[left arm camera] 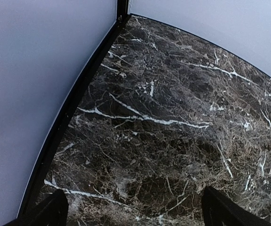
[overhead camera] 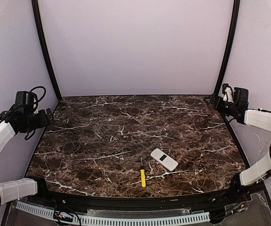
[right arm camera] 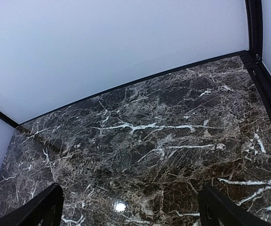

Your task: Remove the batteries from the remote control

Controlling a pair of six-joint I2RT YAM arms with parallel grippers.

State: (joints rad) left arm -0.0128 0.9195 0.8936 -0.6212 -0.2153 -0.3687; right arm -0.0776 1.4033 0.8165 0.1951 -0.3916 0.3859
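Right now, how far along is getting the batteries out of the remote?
Nothing looks done: the remote control lies on the table, no batteries in sight. Nothing is in hand: the left gripper and right gripper are open, empty, at the table's side edges. Everything is left: reaching the remote, opening it, perhaps with the screwdriver beside it, and removing the batteries.

Soft, even light fills all three views, bright in the top external view but dim in both wrist views. The remote control (overhead camera: 164, 159) casts barely a shadow. One white glare spot sits on the glossy marble table (right arm camera: 173, 141) in the right wrist view; the frame posts (overhead camera: 44, 47) bow with lens distortion
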